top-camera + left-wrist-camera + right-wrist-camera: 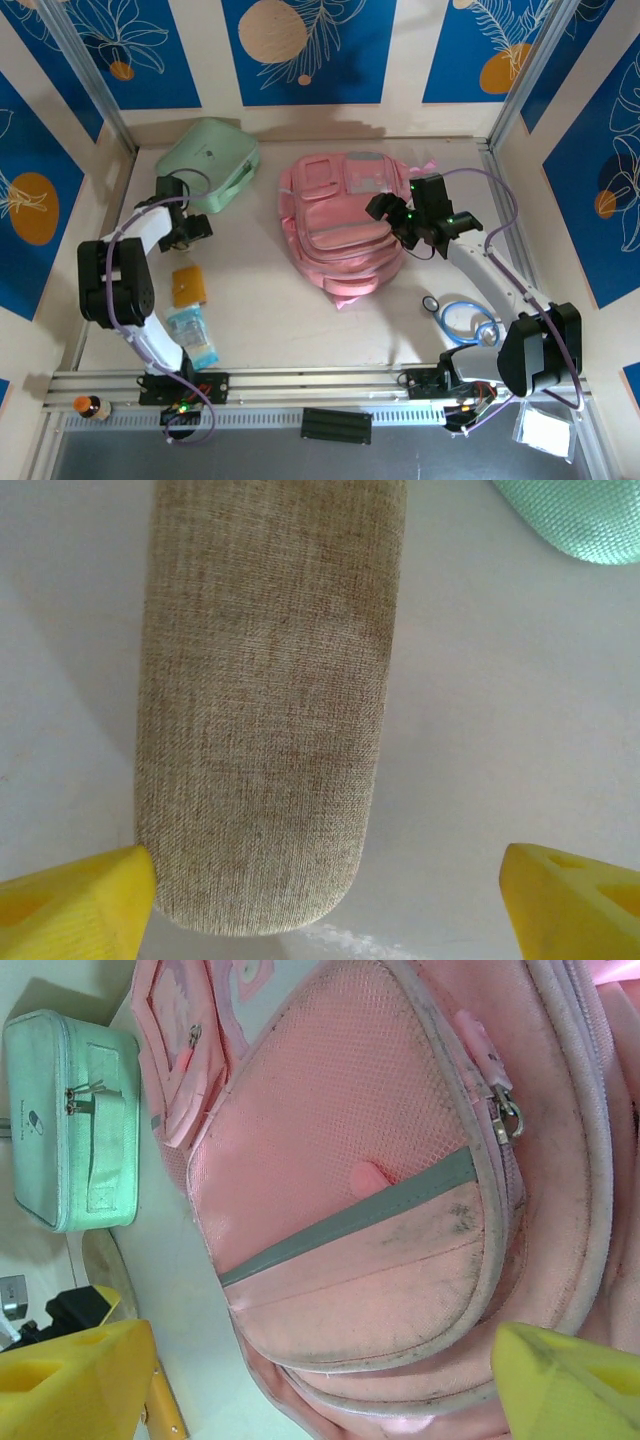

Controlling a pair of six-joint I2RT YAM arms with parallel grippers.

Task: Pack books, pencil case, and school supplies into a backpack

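Left of the backpack (345, 235) lay a mint-green case (210, 162) and, also to its left, the pencil case (265, 700). Its rounded end sat between the left gripper (330, 905)'s wide-spread fingers, just beside one. The right gripper (320, 1385) hung splayed wide over the backpack's front pocket, holding nothing. A blue stethoscope (470, 318) lay to the right.

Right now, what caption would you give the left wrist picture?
Open left end effector hovering over the beige pencil case on the white table.
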